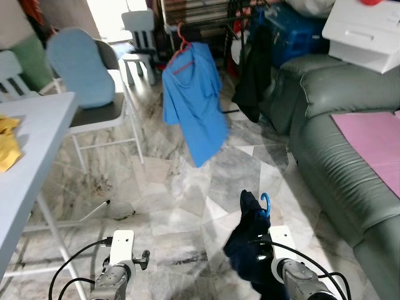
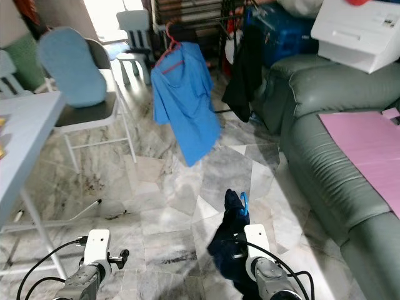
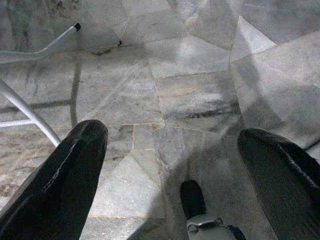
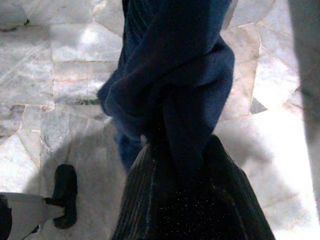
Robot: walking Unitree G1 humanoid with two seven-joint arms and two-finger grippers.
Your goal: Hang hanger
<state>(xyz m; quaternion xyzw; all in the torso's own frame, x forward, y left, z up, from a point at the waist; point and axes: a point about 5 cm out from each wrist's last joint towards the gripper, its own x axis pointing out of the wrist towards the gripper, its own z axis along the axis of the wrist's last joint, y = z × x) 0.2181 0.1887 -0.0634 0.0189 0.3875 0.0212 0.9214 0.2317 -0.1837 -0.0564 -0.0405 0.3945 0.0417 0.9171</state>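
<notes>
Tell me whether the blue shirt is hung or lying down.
Hung. The blue shirt dangles from a red hanger on the rack, its hem clear of the marble floor.

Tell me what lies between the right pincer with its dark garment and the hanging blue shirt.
Only bare marble floor lies between the right pincer, shut on the dark garment with its blue hanger hook, and the blue shirt, in both eye views.

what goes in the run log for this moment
right gripper: shut on navy garment with blue hanger | left gripper: open, idle | rack: ahead
</notes>
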